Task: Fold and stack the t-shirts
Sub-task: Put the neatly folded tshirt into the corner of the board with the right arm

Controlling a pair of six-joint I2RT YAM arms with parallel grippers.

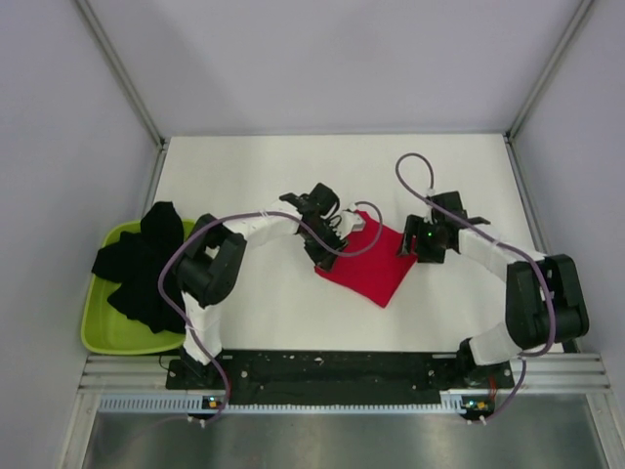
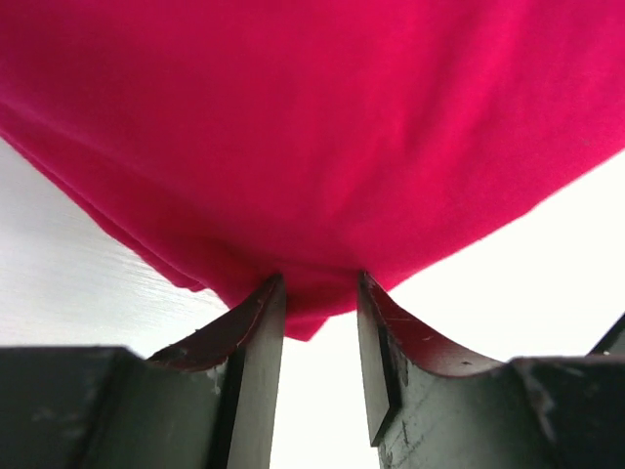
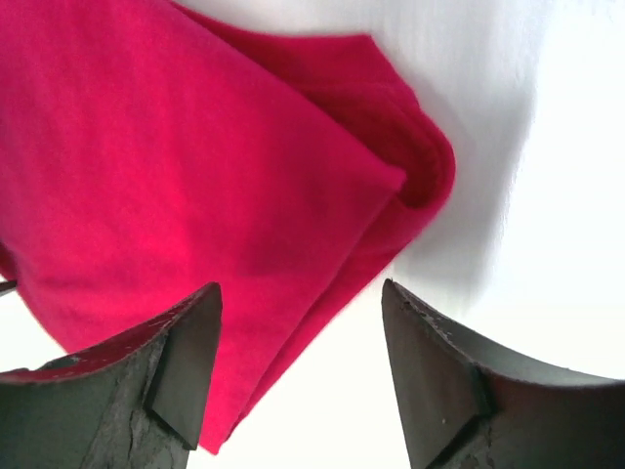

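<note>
A black metal mounting rail (image 1: 332,369) runs along the near edge of the white desk (image 1: 293,176), and both arm bases are bolted to it; at the near left, just off the desk's side, a lime-green plastic tub (image 1: 102,332) holds a loose heap of black t-shirts (image 1: 142,266), soft cloth spilling over its far rim.

The left arm (image 1: 210,269) rises from its base, folds at a black elbow, and sends its white-wrapped forearm right and far; the left fingers (image 2: 259,332) are a little apart and opening at a bunched edge of the soft cloth, bright red t-shirt (image 1: 369,266), which lies loose at their tips. The right arm (image 1: 542,298) bends at a black elbow by the right edge, its white forearm reaching left; the right fingers (image 3: 190,342) are spread wide above a folded, layered corner of the red t-shirt and grip nothing. A purple cable loops over each arm.

The red t-shirt lies folded in a rough diamond at mid-desk, between the two sets of fingers; past it the desk runs bare to the far edge; pale grey wall panels with slanting aluminium posts (image 1: 117,68) close in the far and side limits.
</note>
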